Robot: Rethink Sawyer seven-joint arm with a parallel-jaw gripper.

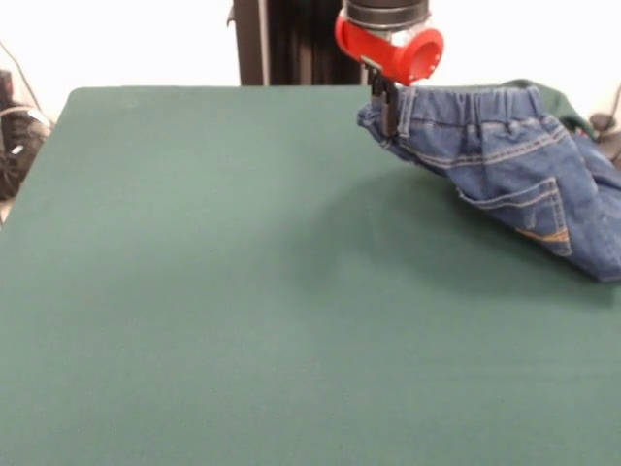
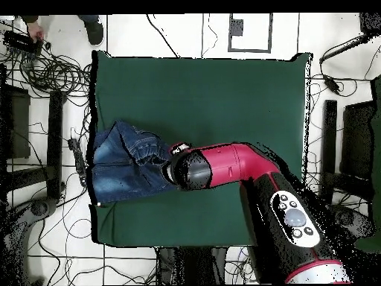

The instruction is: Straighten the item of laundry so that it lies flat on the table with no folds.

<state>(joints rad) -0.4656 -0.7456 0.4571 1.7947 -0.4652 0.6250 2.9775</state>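
Observation:
The item of laundry, small blue denim jeans (image 1: 514, 160), lies bunched at the far right of the dark green table (image 1: 194, 291). Its elastic waistband faces the back, and one part runs off the picture's right edge. My gripper (image 1: 385, 109), under a red wrist, is shut on the waistband's left end and holds that corner slightly raised, with a shadow beneath. Seen from overhead, the jeans (image 2: 126, 164) sit crumpled at the table's (image 2: 223, 97) left edge. The gripper (image 2: 173, 168) meets their right side, mostly hidden by the arm.
Cables and dark equipment (image 2: 45, 112) crowd the floor around the table. A person's hand (image 2: 34, 30) and shoe (image 2: 94, 31) show at the overhead view's top left. Beyond the table's left side in the front view, more cables (image 1: 15, 136) are visible.

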